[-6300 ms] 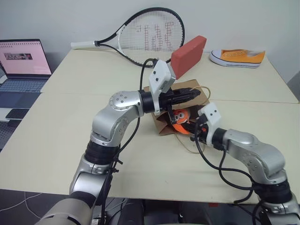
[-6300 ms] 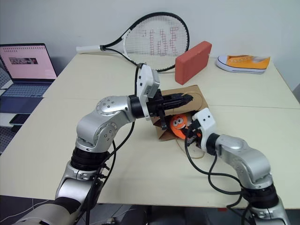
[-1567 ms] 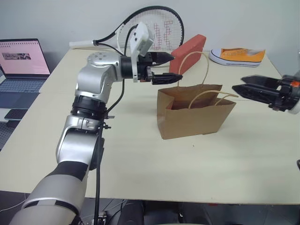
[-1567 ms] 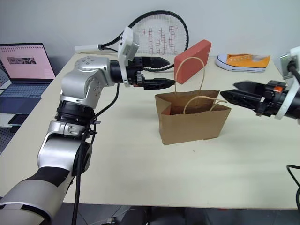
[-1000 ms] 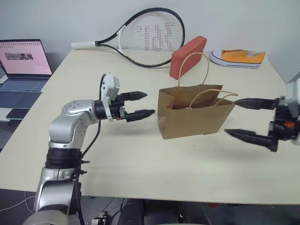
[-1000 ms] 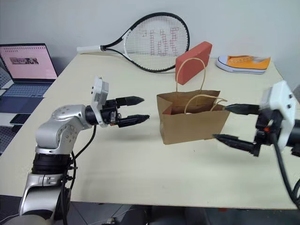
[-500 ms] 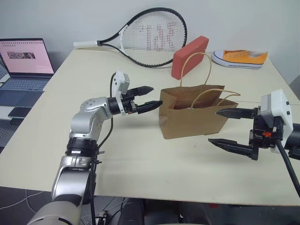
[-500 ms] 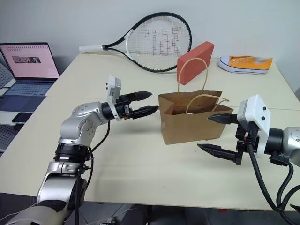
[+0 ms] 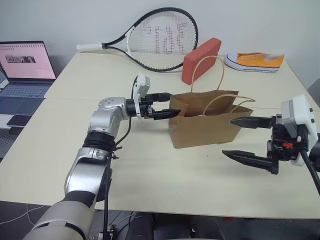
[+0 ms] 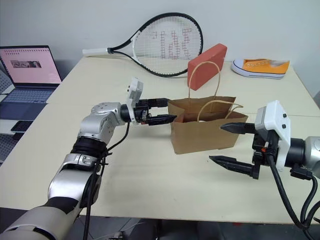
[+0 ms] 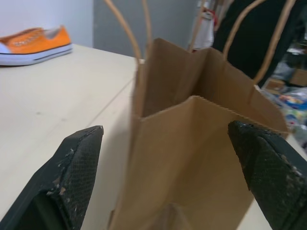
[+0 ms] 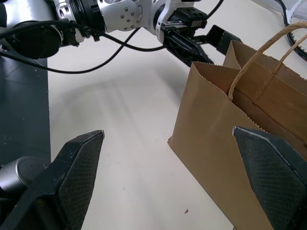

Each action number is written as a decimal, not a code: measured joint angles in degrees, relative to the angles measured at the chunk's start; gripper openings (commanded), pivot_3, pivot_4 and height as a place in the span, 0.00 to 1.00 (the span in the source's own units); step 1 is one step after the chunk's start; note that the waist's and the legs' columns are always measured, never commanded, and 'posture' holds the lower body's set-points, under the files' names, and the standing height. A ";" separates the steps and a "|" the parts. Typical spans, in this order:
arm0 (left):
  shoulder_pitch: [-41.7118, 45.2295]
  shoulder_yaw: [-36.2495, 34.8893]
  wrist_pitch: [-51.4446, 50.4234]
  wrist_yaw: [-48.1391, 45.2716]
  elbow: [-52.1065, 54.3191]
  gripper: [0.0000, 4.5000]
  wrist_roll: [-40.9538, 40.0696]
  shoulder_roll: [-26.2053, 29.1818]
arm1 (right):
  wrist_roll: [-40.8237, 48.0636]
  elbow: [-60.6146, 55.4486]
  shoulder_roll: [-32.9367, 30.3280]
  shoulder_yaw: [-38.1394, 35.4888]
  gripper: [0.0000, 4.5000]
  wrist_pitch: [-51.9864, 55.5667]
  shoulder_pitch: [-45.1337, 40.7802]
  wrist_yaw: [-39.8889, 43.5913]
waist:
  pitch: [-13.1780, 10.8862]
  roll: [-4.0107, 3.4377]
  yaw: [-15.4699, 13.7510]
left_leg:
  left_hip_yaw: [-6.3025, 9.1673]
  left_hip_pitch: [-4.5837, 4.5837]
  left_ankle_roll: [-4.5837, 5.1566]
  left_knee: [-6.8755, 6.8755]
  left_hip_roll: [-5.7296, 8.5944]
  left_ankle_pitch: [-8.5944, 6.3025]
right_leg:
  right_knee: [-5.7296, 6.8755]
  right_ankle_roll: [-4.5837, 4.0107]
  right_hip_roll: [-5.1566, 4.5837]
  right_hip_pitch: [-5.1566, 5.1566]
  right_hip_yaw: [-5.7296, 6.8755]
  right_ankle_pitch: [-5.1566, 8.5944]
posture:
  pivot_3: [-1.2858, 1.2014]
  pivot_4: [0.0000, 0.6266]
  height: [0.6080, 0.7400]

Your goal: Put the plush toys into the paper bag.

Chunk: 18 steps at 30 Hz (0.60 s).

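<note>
The brown paper bag (image 9: 205, 125) stands upright mid-table, both loop handles up. The plush toys are out of sight, and the bag's inside is hidden from these views. My left gripper (image 9: 167, 105) points level at the bag's left end and is open. In the left wrist view that narrow end (image 11: 182, 158) sits between the fingers (image 11: 76, 167) without touching either. My right gripper (image 9: 228, 136) hovers open at the bag's right front corner, one finger above the other, holding nothing. The right wrist view shows the bag (image 12: 225, 143) with my left gripper (image 12: 206, 45) behind it.
A tennis racket (image 9: 160, 37), a red block (image 9: 200, 60) and an orange-and-white sneaker (image 9: 255, 61) lie along the table's far side. An open laptop (image 9: 25, 65) sits on the neighbouring table to the left. Bare tabletop (image 9: 165, 175) spreads in front of the bag.
Several seconds ago the bag lay flat with the orange carrot toy at its mouth; now it stands upright. My left gripper has dropped and slid left to the bag's end. The right gripper has risen.
</note>
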<state>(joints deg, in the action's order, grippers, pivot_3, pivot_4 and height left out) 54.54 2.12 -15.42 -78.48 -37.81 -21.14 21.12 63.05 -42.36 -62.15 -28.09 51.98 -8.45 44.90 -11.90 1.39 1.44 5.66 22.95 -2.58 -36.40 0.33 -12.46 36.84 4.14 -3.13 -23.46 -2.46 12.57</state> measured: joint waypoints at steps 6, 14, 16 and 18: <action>-0.15 -0.19 -3.62 -2.49 1.52 0.99 -0.74 0.14 | 1.75 -0.03 -0.62 -0.23 1.00 0.22 0.67 -0.53 | 0.00 0.00 0.07 | 0.01 0.00 0.00 0.00 0.00 0.00 | 0.00 0.00 0.00 0.00 0.00 0.00 | 0.52 0.24 1.00; -0.31 -0.26 -8.14 -5.05 4.80 0.99 -2.68 1.94 | 2.19 0.04 -0.98 -0.26 1.00 0.11 0.72 -0.91 | 0.00 0.00 0.08 | 0.01 -0.01 0.00 0.00 0.00 0.00 | 0.00 0.00 0.00 0.00 0.00 0.00 | 0.52 0.24 1.00; -0.99 -0.21 -8.29 -6.05 6.18 0.99 -2.71 2.56 | 2.18 0.09 -1.07 -0.23 1.00 0.08 0.74 -0.79 | 0.00 0.00 0.14 | 0.01 -0.01 0.00 0.00 0.00 0.00 | 0.00 0.00 0.00 0.00 0.00 0.00 | 0.52 0.24 1.00; -1.63 -0.18 -8.41 -6.55 7.08 0.99 -2.72 2.90 | 2.18 0.23 -1.12 -0.15 1.00 0.06 0.74 -0.68 | 0.00 0.00 0.14 | 0.02 -0.01 0.00 0.00 0.00 0.00 | 0.00 -0.01 0.00 0.00 0.02 0.01 | 0.52 0.24 1.00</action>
<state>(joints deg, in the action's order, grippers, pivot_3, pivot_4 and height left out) 52.91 1.94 -23.83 -85.03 -30.73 -23.85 24.02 65.23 -42.13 -63.27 -28.23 52.04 -7.71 44.21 -11.90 1.39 1.58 5.69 22.94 -2.58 -36.40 0.32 -12.46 36.85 4.14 -3.13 -23.46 -2.44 12.58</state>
